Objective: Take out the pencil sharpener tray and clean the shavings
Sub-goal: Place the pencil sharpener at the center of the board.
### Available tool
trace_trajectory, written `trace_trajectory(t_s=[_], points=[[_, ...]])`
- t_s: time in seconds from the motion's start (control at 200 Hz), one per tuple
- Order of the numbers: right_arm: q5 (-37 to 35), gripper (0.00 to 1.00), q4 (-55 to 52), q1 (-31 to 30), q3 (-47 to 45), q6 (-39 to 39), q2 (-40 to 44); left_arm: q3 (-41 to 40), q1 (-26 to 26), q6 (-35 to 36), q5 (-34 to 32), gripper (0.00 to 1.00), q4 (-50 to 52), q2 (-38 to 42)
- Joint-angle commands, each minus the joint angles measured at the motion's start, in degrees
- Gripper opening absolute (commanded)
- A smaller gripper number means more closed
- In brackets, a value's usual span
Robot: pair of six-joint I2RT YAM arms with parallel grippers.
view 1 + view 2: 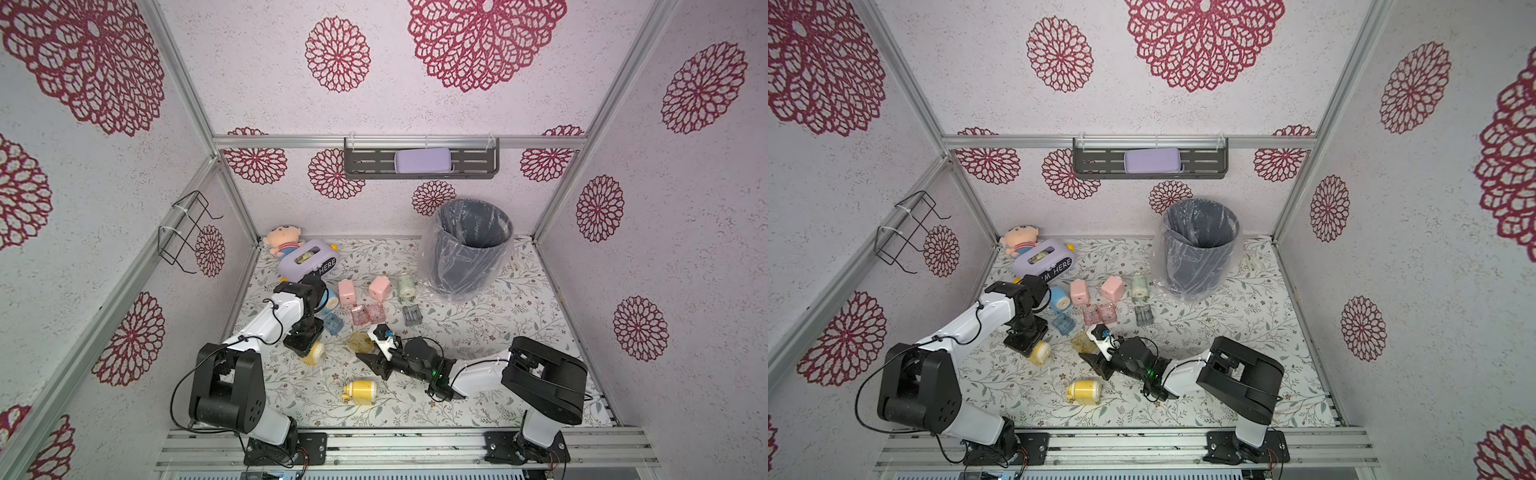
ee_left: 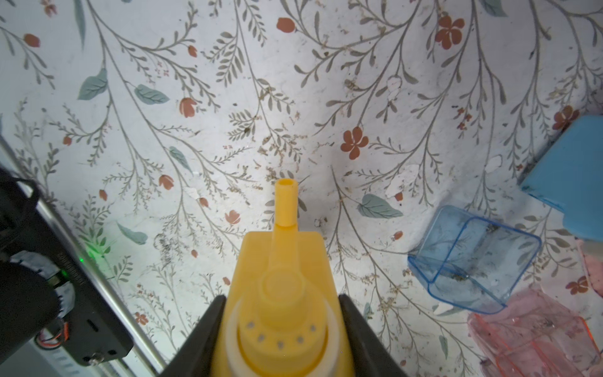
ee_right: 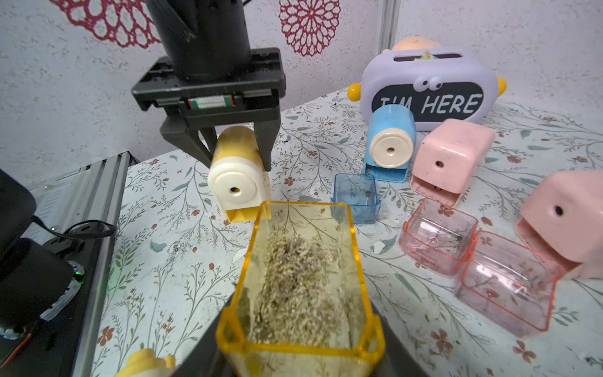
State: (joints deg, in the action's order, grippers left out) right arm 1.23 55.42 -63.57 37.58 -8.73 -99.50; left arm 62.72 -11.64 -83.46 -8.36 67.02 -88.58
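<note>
- Low and centre in both top views, a spare yellow sharpener (image 1: 360, 390) lay on its side on the flowered bench (image 1: 478, 332), with nothing touching it.
- Just above it, mid-frame, the right fingers (image 3: 205, 352) were clamped on the yellow tray (image 3: 300, 277). The tray was out of its housing and held open side up, probably so that the heap of shavings inside would not spill.
- Left of the tray, the left fingers (image 3: 189, 140) gripped the yellow sharpener body (image 3: 239, 176) from above, seemingly to steady it. Its slot stood empty.
- Higher in the frame, a blue tray (image 3: 355, 199) and two pink trays (image 3: 437, 235) sat almost bare before their sharpeners, apparently already done.
- At the upper right, a plastic-lined grey bin (image 1: 465, 266) stood open, well apart from the yellow tray. It was likely where the shavings belonged.
</note>
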Motion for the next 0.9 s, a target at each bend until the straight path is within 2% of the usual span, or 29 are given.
trace_trajectory(t_s=[0.0, 0.135, 0.285, 0.37, 0.47, 0.555, 0.635, 0.675, 0.896], points=[[-1.4, 0.38, -1.4, 0.6, 1.4, -2.1, 2.2, -0.3, 0.8, 2.3, -0.8, 0.22, -4.0, -2.0], [-1.9, 0.38, -2.7, 0.8, 1.8, -2.3, 2.3, -2.0, 1.1, 2.5, -0.1, 0.25, -7.3, -3.6], [-2.2, 0.38, -3.7, 1.0, 1.8, -2.1, 2.7, -3.2, 1.1, 2.3, 0.3, 0.37, -8.8, -4.3], [-2.3, 0.38, -3.9, 1.0, 1.7, -1.9, 2.9, -3.5, 1.1, 2.2, 0.3, 0.48, -8.7, -4.0], [-2.3, 0.38, -3.4, 1.1, 1.4, -1.0, 3.4, -3.6, 1.1, 1.7, 0.2, 0.67, -7.3, -2.8], [-2.8, 0.37, -3.9, 1.1, 1.3, -0.6, 4.4, -3.3, 1.0, 1.2, -0.3, 0.88, -5.3, -1.1], [-3.4, 0.38, -5.2, 1.1, 1.3, -0.3, 5.9, -2.8, 1.0, 0.9, -0.6, 1.00, -3.7, 1.1], [-3.8, 0.37, -6.1, 1.2, 1.3, 0.0, 7.0, -2.4, 0.9, 0.9, -0.8, 0.98, -3.0, 2.4], [-5.4, 0.37, -15.2, 4.1, 2.8, -1.6, 15.0, 2.5, -1.4, 1.8, -3.9, 0.97, 1.2, 9.8]])
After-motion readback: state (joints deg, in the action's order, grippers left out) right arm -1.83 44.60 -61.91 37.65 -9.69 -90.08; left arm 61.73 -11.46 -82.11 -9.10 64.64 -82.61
